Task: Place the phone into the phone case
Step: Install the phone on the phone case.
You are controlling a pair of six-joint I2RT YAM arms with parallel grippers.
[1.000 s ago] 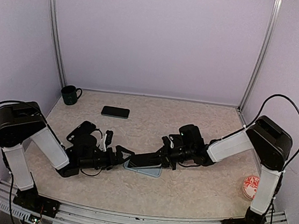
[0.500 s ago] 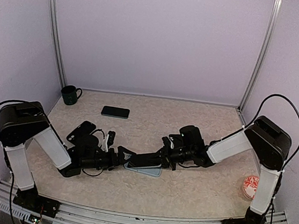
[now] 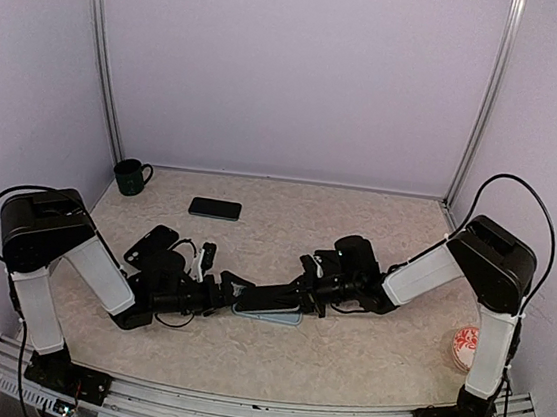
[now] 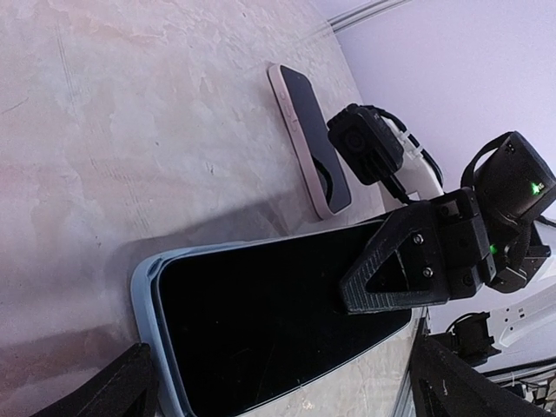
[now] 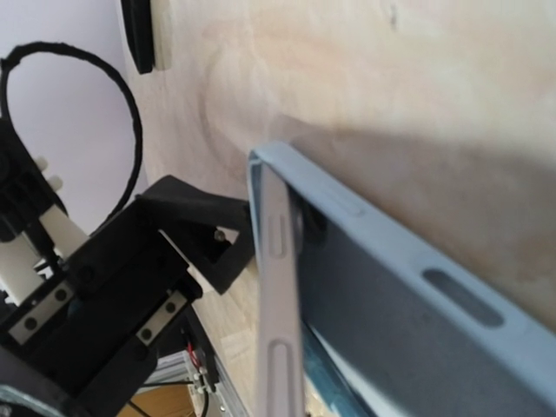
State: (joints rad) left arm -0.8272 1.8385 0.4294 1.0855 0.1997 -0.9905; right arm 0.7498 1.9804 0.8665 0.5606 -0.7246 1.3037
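Observation:
The phone point(image 4: 261, 321), black screen up, lies partly in the light blue phone case point(image 4: 143, 287) at the table's middle front point(image 3: 281, 321). Its near-left corner sits inside the case rim. In the right wrist view the phone's pale side edge point(image 5: 278, 287) stands tilted above the case's inner floor and wall point(image 5: 408, 261). My right gripper point(image 4: 365, 282) is closed on the phone's right part, one black finger over the screen, holding that end up above the case. My left gripper point(image 4: 291, 382) is open, its fingers point(image 4: 130, 387) straddling the case's left end without closing on it. In the top view the two grippers meet over the case point(image 3: 231, 296).
A dark green mug point(image 3: 131, 177) stands at the back left. A black phone point(image 3: 215, 207) and a black case point(image 3: 151, 244) lie behind the left arm. A red-and-white dish point(image 3: 464, 345) sits at the right. Another pale-edged phone point(image 4: 304, 139) lies beyond the case.
Both grippers have stayed at the case. The right arm's elbow has drifted slightly to the left and the left arm has edged a little toward the case.

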